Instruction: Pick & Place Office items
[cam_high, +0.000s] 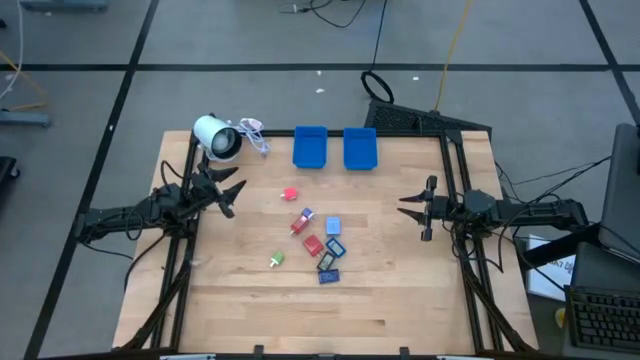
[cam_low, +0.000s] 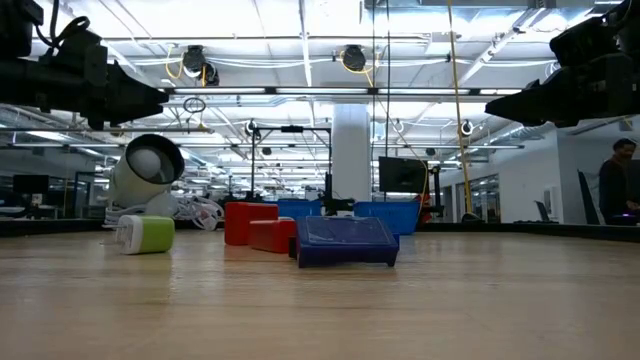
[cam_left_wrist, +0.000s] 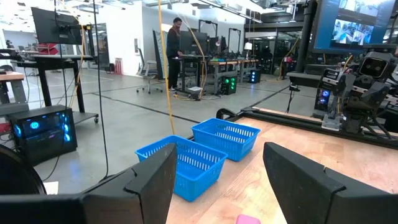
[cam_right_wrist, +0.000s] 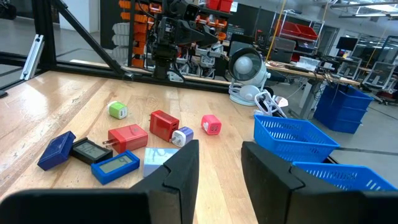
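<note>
The office items lie loose on the middle of the wooden table: a pink block (cam_high: 290, 194), red blocks (cam_high: 313, 245), a green piece (cam_high: 277, 259), a light blue one (cam_high: 333, 226) and dark blue flat pieces (cam_high: 328, 275). My left gripper (cam_high: 235, 198) hangs level above the table's left side, open, with nothing between its fingers (cam_left_wrist: 155, 177). My right gripper (cam_high: 403, 205) hangs level above the right side. Its fingers (cam_right_wrist: 186, 158) stand a narrow gap apart with nothing between them. Both point toward the items from a distance.
Two blue bins (cam_high: 311, 146) (cam_high: 360, 148) stand side by side at the table's far edge. A white cylindrical lamp (cam_high: 217, 137) with a coiled cord sits at the far left corner. Dark frame rails run along the left and right edges. A person (cam_left_wrist: 176, 53) stands far off in the room.
</note>
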